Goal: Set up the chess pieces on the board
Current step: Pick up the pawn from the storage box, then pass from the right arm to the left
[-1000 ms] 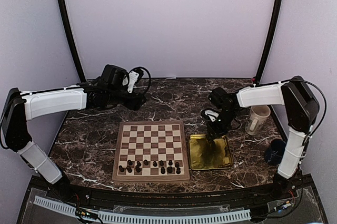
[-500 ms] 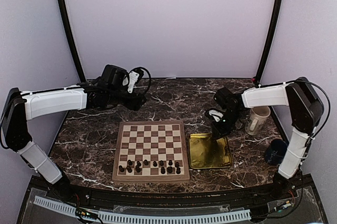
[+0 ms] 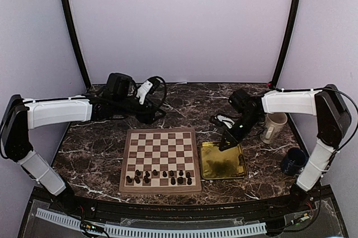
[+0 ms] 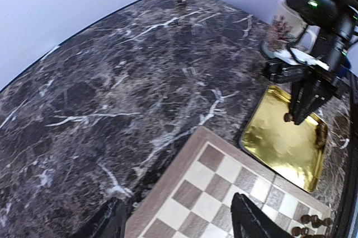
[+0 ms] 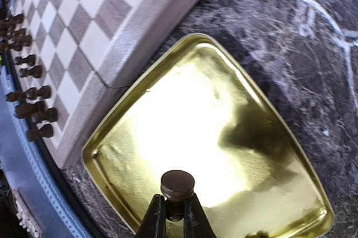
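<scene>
One tiny dark brown chess piece (image 5: 178, 183) is pinched in my right gripper (image 5: 177, 209) over the shiny gold rectangular tray (image 5: 224, 109) — other pieces (image 3: 162, 177) stand on the near rows of the checkered wooden board (image 3: 161, 147). My left gripper (image 4: 176, 224) gapes wide, empty.

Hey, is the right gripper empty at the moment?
No, the right gripper is pinched shut on a dark chess piece, held above the gold tray.
</scene>
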Motion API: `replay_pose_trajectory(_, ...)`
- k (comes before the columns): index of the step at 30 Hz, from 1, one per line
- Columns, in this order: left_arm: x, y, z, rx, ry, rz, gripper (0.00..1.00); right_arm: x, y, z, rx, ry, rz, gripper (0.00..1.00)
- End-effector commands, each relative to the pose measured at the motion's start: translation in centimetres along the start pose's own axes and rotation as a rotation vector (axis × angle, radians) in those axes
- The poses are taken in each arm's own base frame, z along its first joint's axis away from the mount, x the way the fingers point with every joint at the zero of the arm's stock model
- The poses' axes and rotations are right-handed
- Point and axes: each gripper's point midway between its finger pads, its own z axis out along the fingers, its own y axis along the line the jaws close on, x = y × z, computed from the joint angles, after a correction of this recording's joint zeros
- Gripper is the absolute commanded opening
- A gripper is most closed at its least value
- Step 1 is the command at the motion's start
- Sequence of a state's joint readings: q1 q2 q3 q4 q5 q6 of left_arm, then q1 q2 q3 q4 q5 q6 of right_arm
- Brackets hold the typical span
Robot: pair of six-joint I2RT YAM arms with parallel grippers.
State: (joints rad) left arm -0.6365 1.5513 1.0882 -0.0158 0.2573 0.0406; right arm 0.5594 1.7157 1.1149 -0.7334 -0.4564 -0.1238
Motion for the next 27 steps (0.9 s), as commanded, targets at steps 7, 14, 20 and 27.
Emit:
replay_pose_trajectory(7,2.8,-12.7,-1.8,0.381,-0.229,0.500,0.65,-1.5,8.2,-0.1,-0.403,0.036,-0.197,0.00)
replay_pose_trajectory(14,3.3,-16.0,-0.7,0.402,-0.247,0.728,0.63,-1.3,12.4,-0.2,-0.564,0.077,-0.246,0.00)
replay_pose_trajectory(20,3.7,-18.3,2.3,0.411,-0.209,0.886,0.63,-1.4,13.1,-0.3,-0.615,0.101,-0.230,0.00)
replay_pose_trajectory(27,5.0,-20.1,4.2,0.424,-0.172,1.001,0.55,-1.1,13.6,-0.5,-0.621,0.101,-0.232,0.00)
